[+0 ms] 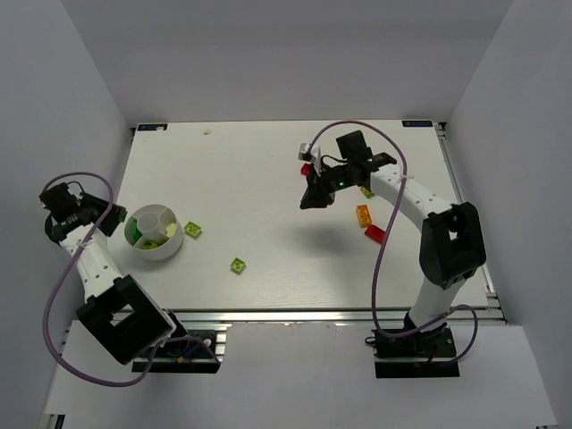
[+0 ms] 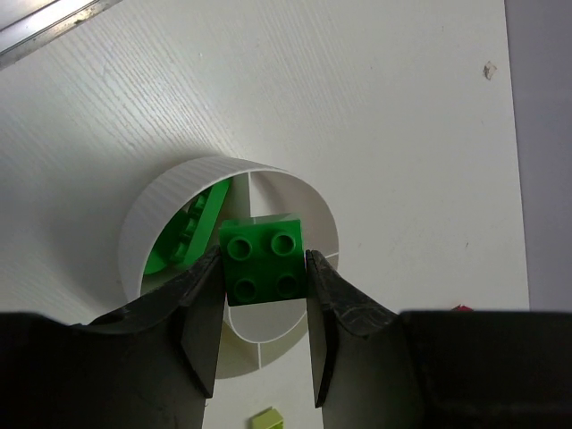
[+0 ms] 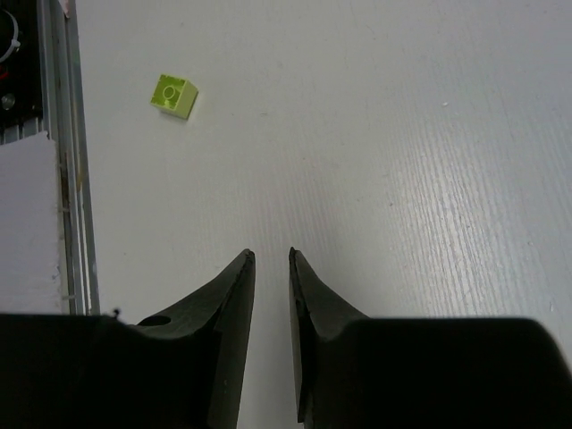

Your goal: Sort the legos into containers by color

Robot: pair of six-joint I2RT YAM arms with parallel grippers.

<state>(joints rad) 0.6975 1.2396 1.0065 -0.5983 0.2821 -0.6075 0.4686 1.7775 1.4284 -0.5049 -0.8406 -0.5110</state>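
At the left edge of the table, the left gripper (image 2: 264,261) is clamped on a dark green brick (image 2: 265,257), one finger pressed to each side and the four studs facing the wrist camera. The brick hangs over the round white dish (image 2: 165,210), above its inner dividers, not resting in any compartment. Bright green pieces (image 2: 189,231) lie in the dish's left compartment in that view, and the top view also shows lime green in another section. Just beside the dish on its right lies a lime green brick (image 1: 193,230), and a second lime brick (image 1: 238,264) sits farther right, nearer the front edge, apart from everything else. Toward the right half of the table, the right gripper (image 1: 315,198) hovers over bare tabletop; its jaws stand a narrow gap apart with nothing between them. A small red brick (image 1: 307,168) lies just behind it. Further right, close to the right arm, are a lime green brick (image 1: 367,191), an orange brick (image 1: 364,214) and a red brick (image 1: 375,234), the last two nearly side by side.
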